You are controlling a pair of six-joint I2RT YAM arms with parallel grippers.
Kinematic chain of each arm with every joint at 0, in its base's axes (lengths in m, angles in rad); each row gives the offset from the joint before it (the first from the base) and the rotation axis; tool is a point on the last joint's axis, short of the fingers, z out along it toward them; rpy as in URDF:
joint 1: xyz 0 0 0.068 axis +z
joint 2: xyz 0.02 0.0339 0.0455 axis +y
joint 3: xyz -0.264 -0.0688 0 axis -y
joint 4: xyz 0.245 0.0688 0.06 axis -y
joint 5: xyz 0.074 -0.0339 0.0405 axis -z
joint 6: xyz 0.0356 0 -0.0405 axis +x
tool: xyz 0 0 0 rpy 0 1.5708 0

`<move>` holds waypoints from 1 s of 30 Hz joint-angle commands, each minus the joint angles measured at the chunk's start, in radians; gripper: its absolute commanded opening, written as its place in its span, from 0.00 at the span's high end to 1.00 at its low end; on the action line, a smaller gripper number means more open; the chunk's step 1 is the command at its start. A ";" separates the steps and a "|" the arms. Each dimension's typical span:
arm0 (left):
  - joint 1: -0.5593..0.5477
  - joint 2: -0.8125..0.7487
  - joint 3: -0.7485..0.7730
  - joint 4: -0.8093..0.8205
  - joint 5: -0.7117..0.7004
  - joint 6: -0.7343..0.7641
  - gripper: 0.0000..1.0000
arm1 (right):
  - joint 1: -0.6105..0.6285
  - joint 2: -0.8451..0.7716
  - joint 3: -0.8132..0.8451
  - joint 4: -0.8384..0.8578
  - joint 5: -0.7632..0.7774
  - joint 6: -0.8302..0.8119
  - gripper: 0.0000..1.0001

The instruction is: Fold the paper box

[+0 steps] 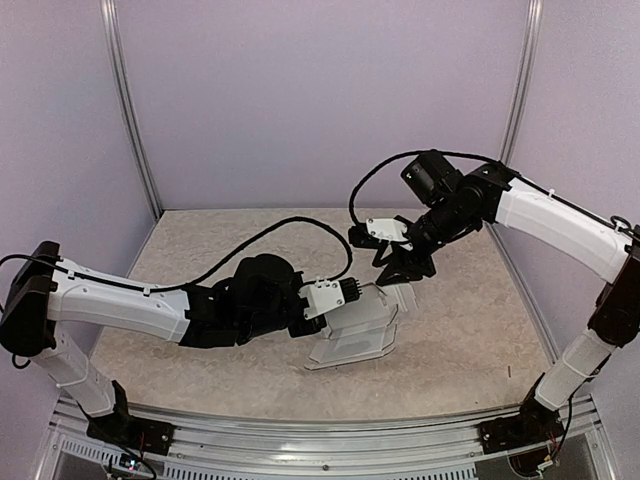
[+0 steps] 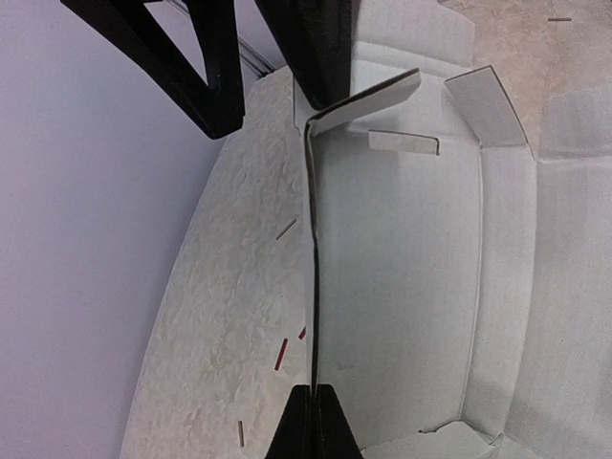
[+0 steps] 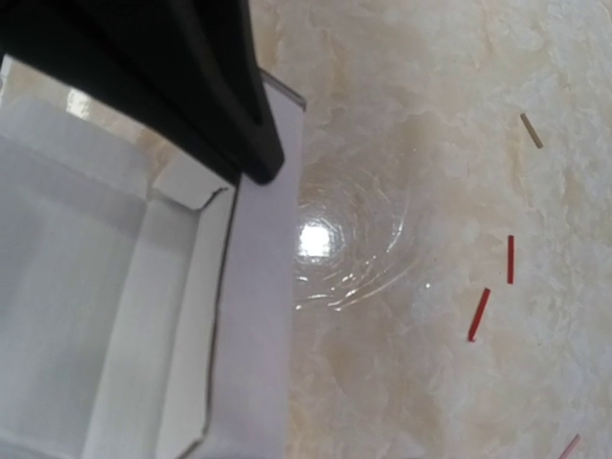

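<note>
The paper box is a pale card blank, partly raised, at the middle of the table. In the left wrist view my left gripper is shut on the thin edge of one upright wall, and the box's white inside spreads out to the right. My right gripper hovers at the box's far right corner with its dark fingers apart. One finger rests at the top of a side flap; nothing lies between the two.
Small red and brown scraps lie on the marbled beige tabletop to the right of the box, and more of them beside its held wall. Lilac walls and metal posts enclose the table.
</note>
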 commanded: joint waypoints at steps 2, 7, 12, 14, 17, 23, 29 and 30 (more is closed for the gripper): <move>-0.005 -0.022 0.015 0.047 0.032 -0.017 1.00 | 0.018 0.006 -0.024 -0.001 -0.020 -0.006 0.60; -0.007 -0.023 0.017 0.045 0.047 -0.019 1.00 | 0.033 0.006 -0.036 0.044 0.004 -0.003 0.63; -0.008 -0.034 0.015 0.046 0.052 -0.027 1.00 | 0.036 0.005 -0.035 0.056 0.005 -0.012 0.67; -0.007 -0.037 0.015 0.050 0.054 -0.033 1.00 | 0.036 0.001 -0.040 0.061 0.006 -0.020 0.69; -0.009 -0.043 0.016 0.059 0.066 -0.043 1.00 | 0.036 -0.009 -0.053 0.074 0.003 -0.032 0.70; -0.003 -0.049 0.030 0.061 0.092 -0.060 1.00 | 0.042 -0.025 -0.051 0.073 -0.019 -0.056 0.71; 0.000 -0.048 0.031 0.057 0.096 -0.061 1.00 | 0.043 -0.029 -0.040 0.087 -0.004 -0.046 0.78; -0.001 -0.046 0.031 0.057 0.097 -0.061 1.00 | 0.043 -0.030 -0.038 0.092 -0.004 -0.036 0.80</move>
